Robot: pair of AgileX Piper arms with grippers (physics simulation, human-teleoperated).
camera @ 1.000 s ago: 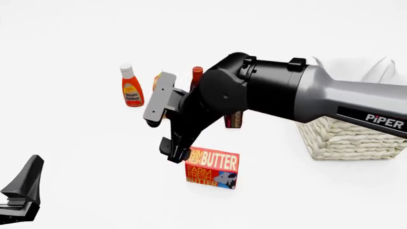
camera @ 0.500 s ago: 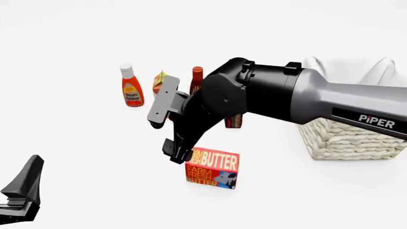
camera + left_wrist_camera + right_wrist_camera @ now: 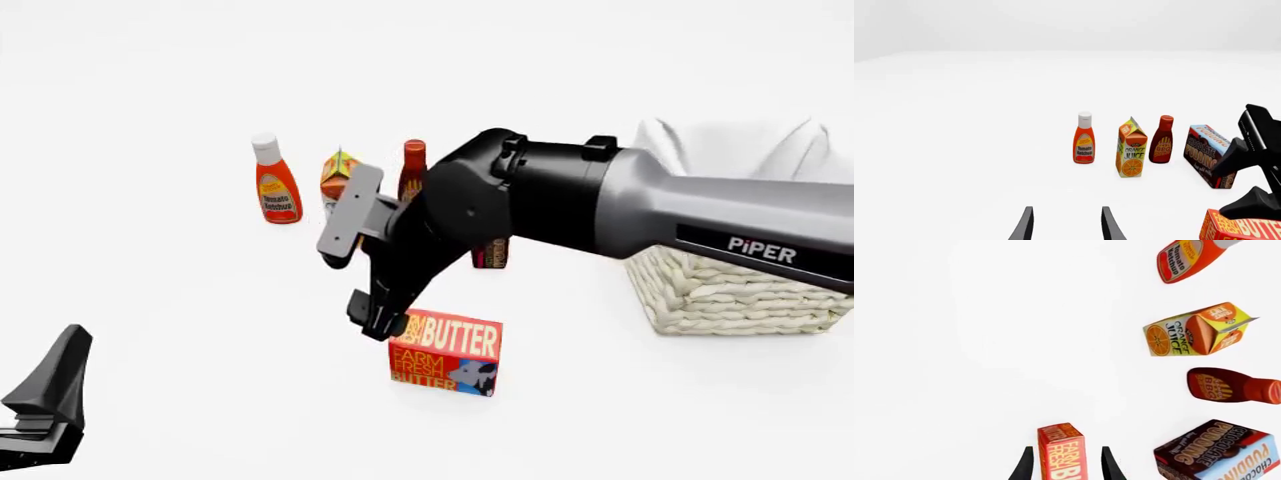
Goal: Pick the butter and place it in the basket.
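In the front view, my left gripper [image 3: 47, 400] sits idle at the lower left corner of the frame; only its dark body shows there. Its own wrist view gives what the front cannot: two finger tips standing apart with bare white table [image 3: 954, 150] between them, holding nothing.

Moving right in the front view, the ketchup bottle [image 3: 276, 181] stands upper left of centre, then the orange juice carton [image 3: 335, 172] and the BBQ sauce bottle [image 3: 412, 164], both partly behind my right arm [image 3: 574, 205]. The chocolate pudding box [image 3: 491, 252] is nearly hidden there, only a sliver below the arm, while the left wrist view shows it whole [image 3: 1211, 155], just right of the sauce.

My right gripper [image 3: 379, 318] comes down at the frame's centre onto the left end of the butter [image 3: 447, 353], which stands on the table, a little below centre. From the front I cannot see how the fingers sit. The right wrist view settles it: the two fingers [image 3: 1026, 465] straddle the narrow end of the butter [image 3: 1062, 452], a thin gap on each side, not yet closed on it.

The basket [image 3: 734, 290] stands at the right edge, behind the arm, well apart from the butter.
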